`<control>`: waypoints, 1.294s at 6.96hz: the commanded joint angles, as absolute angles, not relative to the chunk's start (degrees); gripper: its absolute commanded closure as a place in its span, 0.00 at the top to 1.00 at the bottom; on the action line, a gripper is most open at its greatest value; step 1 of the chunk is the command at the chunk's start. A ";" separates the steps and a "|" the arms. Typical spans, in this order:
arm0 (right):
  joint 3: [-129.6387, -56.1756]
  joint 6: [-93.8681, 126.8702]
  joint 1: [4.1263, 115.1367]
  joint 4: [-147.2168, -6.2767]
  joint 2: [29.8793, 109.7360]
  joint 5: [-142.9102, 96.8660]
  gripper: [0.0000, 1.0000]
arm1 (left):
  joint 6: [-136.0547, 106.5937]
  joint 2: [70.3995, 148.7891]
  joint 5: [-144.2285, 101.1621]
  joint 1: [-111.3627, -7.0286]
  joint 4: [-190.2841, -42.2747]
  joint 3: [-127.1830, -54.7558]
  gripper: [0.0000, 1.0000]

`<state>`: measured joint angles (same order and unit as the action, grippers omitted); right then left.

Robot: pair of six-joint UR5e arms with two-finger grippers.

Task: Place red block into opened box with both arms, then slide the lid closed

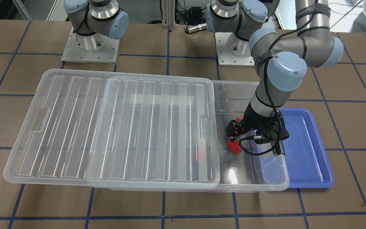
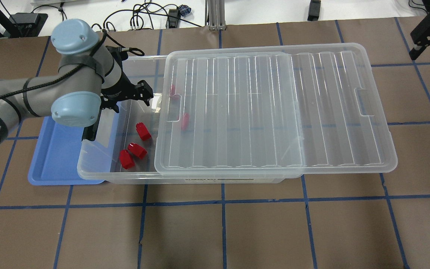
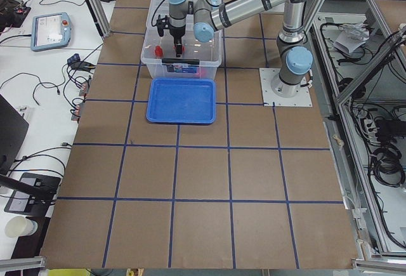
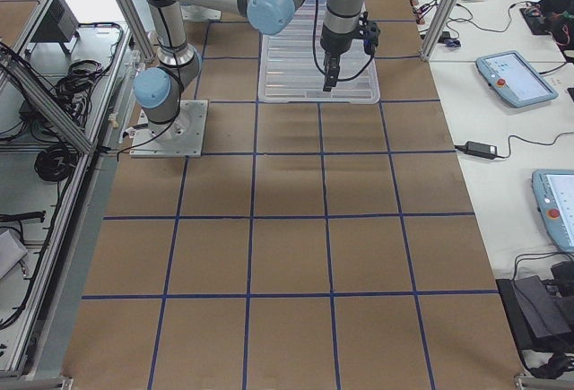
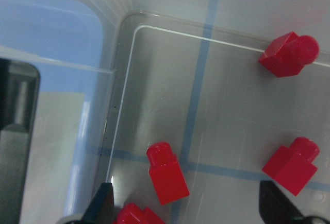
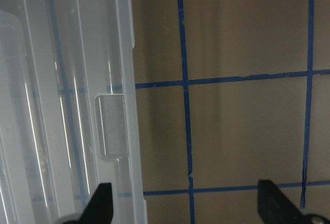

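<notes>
Several red blocks [image 2: 143, 131] [image 5: 167, 172] lie on the floor of the clear box [image 2: 88, 172] in its uncovered end. Two more show dimly under the lid [image 2: 274, 112], which is slid sideways, covering most of the box and overhanging its far end. My left gripper [image 5: 188, 208] [image 1: 235, 133] hangs inside the uncovered end, open and holding nothing, with one red block just ahead of its fingertips. My right gripper [image 6: 188, 208] [image 4: 327, 76] is open and empty above the table, just past the lid's [image 6: 67, 105] notched short side.
A shallow blue tray [image 2: 50, 164] [image 1: 310, 152] sits against the box's uncovered end, under the left arm. Brown table with blue tape lines lies all around. Both arm bases [image 1: 91, 47] stand behind the box.
</notes>
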<state>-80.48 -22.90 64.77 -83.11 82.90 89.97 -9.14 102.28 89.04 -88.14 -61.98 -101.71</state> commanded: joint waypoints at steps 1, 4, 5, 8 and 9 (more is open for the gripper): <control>-87.85 -28.74 63.63 -90.38 82.18 91.58 1.00 | -9.14 98.02 89.21 -88.15 -80.06 -91.46 1.00; -93.60 -28.65 63.46 -97.29 78.31 91.76 1.00 | -9.14 94.49 92.20 -88.24 -91.75 -85.26 1.00; -93.78 -28.57 63.54 -96.69 78.40 91.58 1.00 | -7.14 94.83 92.20 -88.33 -91.67 -85.17 1.00; -96.24 -27.95 63.90 -97.56 78.31 91.23 1.00 | -2.64 94.04 92.11 -88.42 -91.76 -84.64 1.00; -96.41 -27.86 64.24 -97.65 78.40 91.14 1.00 | -2.38 94.30 89.67 -88.59 -91.93 -84.20 1.00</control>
<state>-95.96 -28.03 63.92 -97.49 78.37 91.29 -2.84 94.11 91.63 -88.47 -91.79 -84.69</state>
